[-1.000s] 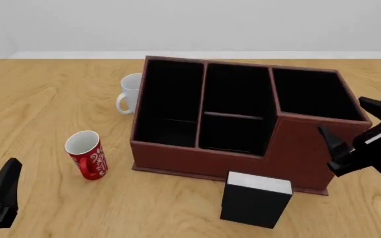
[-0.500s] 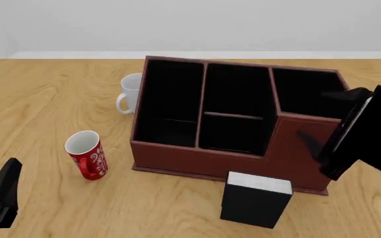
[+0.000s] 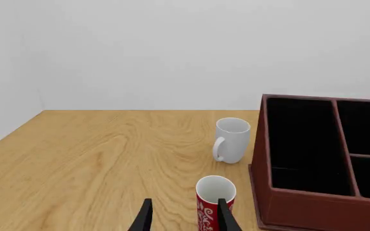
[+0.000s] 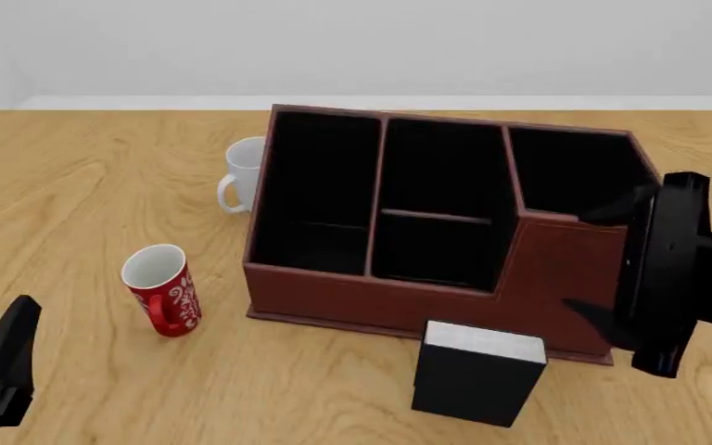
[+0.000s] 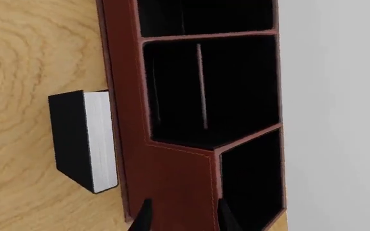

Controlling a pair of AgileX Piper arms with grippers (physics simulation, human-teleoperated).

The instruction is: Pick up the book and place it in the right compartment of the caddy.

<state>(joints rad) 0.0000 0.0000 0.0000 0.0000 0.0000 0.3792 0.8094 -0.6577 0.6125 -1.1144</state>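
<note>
Black hardcover book (image 4: pixel 476 371) with its white page edge up stands on the wooden table (image 4: pixel 71 195), untouched, just in front of the reddish-brown leather-look caddy (image 4: pixel 443 297), below its tall right compartment (image 4: pixel 585 176). My right gripper (image 5: pixel 181 216) has rolled further since half a second ago and dropped lower beside the caddy's right end; fingers parted, holding nothing. Left gripper (image 3: pixel 181 219) unchanged, open, facing the red patterned mug (image 4: pixel 162 289). White mug (image 4: pixel 241 174) behind.

a red patterned mug (image 4: pixel 162 288) and a white mug (image 4: pixel 242 175) stand apart on the wooden table (image 4: pixel 71 195)
</note>
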